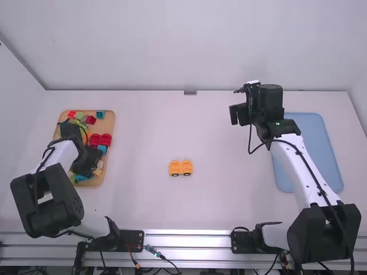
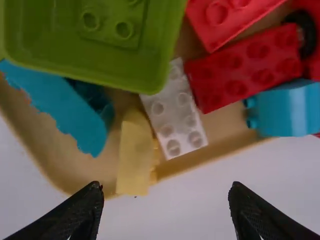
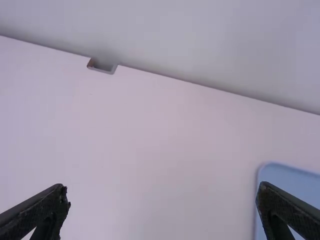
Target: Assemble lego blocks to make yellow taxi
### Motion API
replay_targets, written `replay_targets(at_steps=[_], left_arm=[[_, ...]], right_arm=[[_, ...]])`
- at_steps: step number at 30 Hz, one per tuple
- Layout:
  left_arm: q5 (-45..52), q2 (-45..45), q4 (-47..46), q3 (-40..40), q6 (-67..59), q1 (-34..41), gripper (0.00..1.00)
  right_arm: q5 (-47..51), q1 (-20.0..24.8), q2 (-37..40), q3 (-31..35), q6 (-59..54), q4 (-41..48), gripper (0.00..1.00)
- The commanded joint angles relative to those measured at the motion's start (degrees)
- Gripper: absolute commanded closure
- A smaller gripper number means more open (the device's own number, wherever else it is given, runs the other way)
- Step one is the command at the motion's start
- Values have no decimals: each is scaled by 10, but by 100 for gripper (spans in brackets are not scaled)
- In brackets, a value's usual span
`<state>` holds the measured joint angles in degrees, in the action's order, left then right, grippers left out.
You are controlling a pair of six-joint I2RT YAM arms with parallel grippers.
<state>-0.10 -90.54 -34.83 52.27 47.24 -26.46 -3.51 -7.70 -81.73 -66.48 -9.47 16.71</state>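
At left, near the bench's (image 1: 137, 137) side, a wooden tray (image 1: 109, 117), crowded with red, blue, green, yellow and white blocks (image 1: 101, 139). Above it, the left tool (image 1: 86, 165), with fingers wide apart and nothing gripped. Mid-bench, well apart from both trays, an orange-yellow block car (image 1: 180, 167) on dark wheels, upright, with bench surface on every side. Behind it, a small notch (image 1: 190, 92) at the back edge. Farther right, the right tool (image 1: 239, 114), raised, wide open, without any hold. At far right, a blue tray (image 1: 315, 132), partly under the right arm (image 1: 295, 166).
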Motion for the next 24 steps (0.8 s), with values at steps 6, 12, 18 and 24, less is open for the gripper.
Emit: replay_targets(at_steps=[6, 12, 18, 24], left_arm=[[-21, 0, -7, -16, 18, 3, 38], [-37, 0, 25, -42, 0, 4, 43], [-29, 0, 63, -65, -35, 4, 35], [-54, 0, 69, -69, -36, 4, 42]], right_arm=[[5, 2, -3, -14, 0, 2, 1], [5, 2, -3, -14, 2, 2, 1], [5, 2, -3, -14, 2, 2, 1], [5, 2, -3, -14, 2, 2, 1]])
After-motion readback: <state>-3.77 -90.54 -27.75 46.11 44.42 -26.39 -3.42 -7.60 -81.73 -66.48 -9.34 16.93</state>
